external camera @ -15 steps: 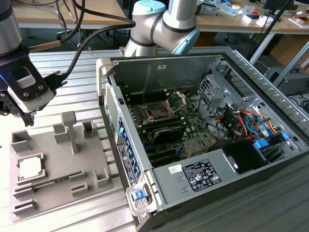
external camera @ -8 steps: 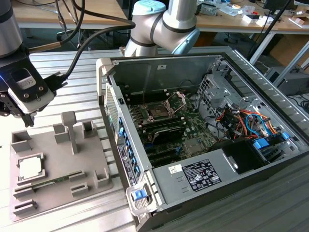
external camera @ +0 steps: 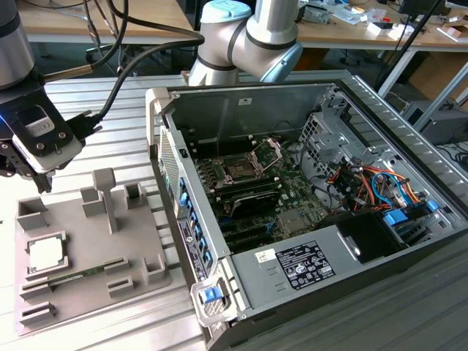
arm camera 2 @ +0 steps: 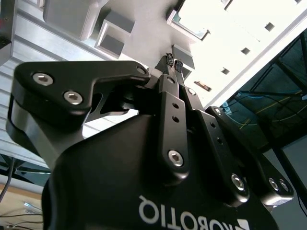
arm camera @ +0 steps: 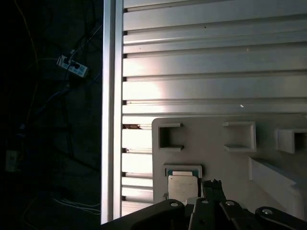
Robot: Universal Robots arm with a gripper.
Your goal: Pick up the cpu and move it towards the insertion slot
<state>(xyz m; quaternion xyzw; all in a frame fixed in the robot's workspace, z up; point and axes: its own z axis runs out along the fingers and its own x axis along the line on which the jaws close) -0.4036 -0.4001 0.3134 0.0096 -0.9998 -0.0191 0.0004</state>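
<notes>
Pincer (arm camera: 211, 183) pressed together, empty, hovers over grey tray (external camera: 135, 234); cpu (arm camera: 182, 186) sits in tray's recess, just beside my tips.

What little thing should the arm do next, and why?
Probably open the pincer: its tips look closed together while it hangs above the grey tray, and the cpu lies in its recess there, beside the tips, not yet gripped.
</notes>
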